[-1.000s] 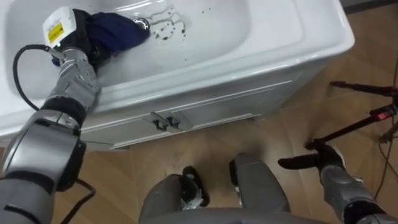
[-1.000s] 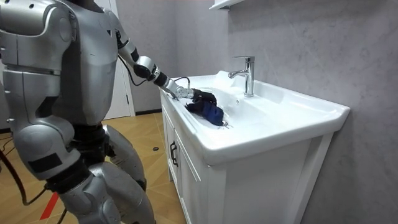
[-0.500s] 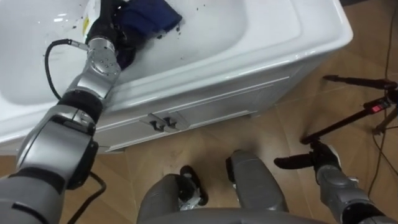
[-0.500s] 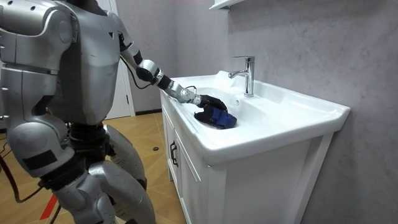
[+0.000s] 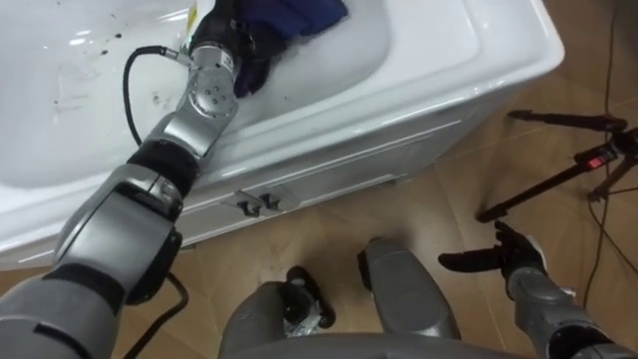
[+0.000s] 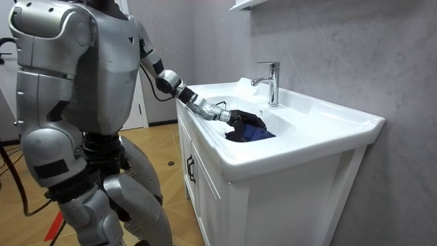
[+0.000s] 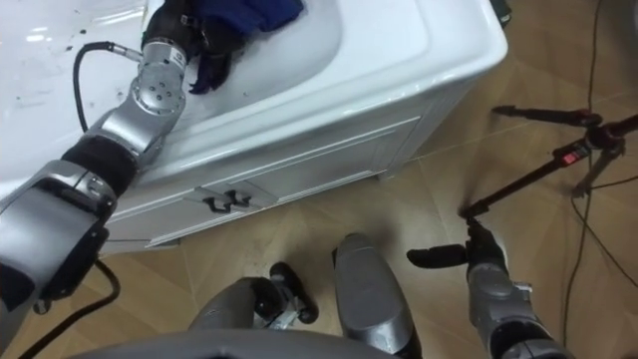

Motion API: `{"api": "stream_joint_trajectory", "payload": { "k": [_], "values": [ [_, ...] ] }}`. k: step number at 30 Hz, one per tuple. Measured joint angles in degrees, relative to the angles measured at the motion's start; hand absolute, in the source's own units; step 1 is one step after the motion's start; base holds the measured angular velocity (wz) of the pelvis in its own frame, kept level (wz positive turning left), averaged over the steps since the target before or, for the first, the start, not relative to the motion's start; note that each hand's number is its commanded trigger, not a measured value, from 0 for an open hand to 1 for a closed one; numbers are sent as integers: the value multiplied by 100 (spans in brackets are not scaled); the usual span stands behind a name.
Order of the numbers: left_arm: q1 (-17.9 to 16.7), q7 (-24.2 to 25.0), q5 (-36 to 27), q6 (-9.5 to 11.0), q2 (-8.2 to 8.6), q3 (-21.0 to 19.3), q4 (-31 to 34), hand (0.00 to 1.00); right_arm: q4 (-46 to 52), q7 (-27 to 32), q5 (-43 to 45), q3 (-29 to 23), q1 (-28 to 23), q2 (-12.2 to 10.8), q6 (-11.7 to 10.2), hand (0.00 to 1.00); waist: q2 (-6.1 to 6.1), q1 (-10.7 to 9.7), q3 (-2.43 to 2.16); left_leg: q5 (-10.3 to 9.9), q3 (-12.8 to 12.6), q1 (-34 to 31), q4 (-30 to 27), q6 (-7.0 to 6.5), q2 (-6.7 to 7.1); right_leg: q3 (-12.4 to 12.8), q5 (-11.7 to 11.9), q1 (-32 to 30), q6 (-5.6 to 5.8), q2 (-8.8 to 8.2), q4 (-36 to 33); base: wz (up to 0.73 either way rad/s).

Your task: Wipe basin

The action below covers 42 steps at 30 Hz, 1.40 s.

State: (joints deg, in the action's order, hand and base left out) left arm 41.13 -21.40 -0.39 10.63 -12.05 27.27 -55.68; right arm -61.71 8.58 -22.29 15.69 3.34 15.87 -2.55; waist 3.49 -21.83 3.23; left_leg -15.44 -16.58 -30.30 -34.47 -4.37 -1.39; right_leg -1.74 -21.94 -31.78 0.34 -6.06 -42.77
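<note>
Basin (image 6: pixel 308 139): dark marks (image 5: pixel 70 95) lie left of the stroke and may be missed.
Faucet (image 6: pixel 271 82): near; a wide sweep could strike it.
Blue cloth (image 6: pixel 255 132): bunched in the bowl; could slip.
Left hand (image 5: pixel 227 35): curled round the cloth.
Right hand (image 5: pixel 506 261): fingers straight, idle.

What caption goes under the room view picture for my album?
Robot's left hand holds a dark blue cloth in the white basin, near the chrome tap.
</note>
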Motion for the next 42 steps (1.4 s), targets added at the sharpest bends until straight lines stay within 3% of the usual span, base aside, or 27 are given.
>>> {"api": "stream_joint_trajectory", "payload": {
  "k": [6, 11, 16, 24, 30, 35, 39, 42],
  "values": [
    [34, -190, 10, 3, 0, 196, 144, 100, 6, -2, 12, 64, 4, 2, 0, 0, 73, 1, -22, -14, -62, -40, -3, -26, -8, 6, 9, -49, 17, -16, -7, 0],
    [33, -368, 18, 3, 2, 332, 309, 100, 135, 1, 15, 53, -24, 26, -4, 0, 160, 0, 16, -15, -67, -44, 19, -27, -6, 1, 10, -55, 21, -22, -3, 0],
    [40, -520, 119, 3, 20, 453, 339, 100, 182, 1, 51, 55, -1, 33, -51, 0, 235, 0, 15, -14, -101, -43, 43, -28, 3, -18, 9, -63, 22, -52, -3, 0],
    [3, -634, 520, 6, 53, 453, 328, 100, 176, -26, 36, 52, -20, 54, -46, 0, 166, 4, 55, -17, -353, 68, 88, -50, -28, 25, -6, -20, 50, -87, 18, -1],
    [-131, -653, 791, 143, 62, 456, 51, 100, 146, -123, 58, 37, -54, 69, -13, 0, 132, -4, 71, -23, -444, 271, 195, -52, -62, -9, -3, 185, 47, -84, 126, -3],
    [-271, -641, 1296, 206, -92, 454, 3, 100, 157, -218, 167, -131, -20, 96, 17, 0, 152, 4, 65, -30, -507, 384, 209, -37, -113, 4, 4, 315, 40, -27, 221, -3],
    [-605, -506, 1812, 250, -288, 442, 3, 100, -37, -231, 580, -280, 35, 128, 8, 0, 207, 33, 62, -56, -528, 667, 342, 11, -120, 8, 27, 604, 17, 23, 379, -8],
    [-878, -463, 2235, 306, -425, 443, 18, 100, -94, -237, 642, -437, 9, 166, -37, 0, 305, 52, 36, -54, -535, 843, 429, 36, -112, 10, 28, 781, 16, 41, 480, -3]
  ]
}}
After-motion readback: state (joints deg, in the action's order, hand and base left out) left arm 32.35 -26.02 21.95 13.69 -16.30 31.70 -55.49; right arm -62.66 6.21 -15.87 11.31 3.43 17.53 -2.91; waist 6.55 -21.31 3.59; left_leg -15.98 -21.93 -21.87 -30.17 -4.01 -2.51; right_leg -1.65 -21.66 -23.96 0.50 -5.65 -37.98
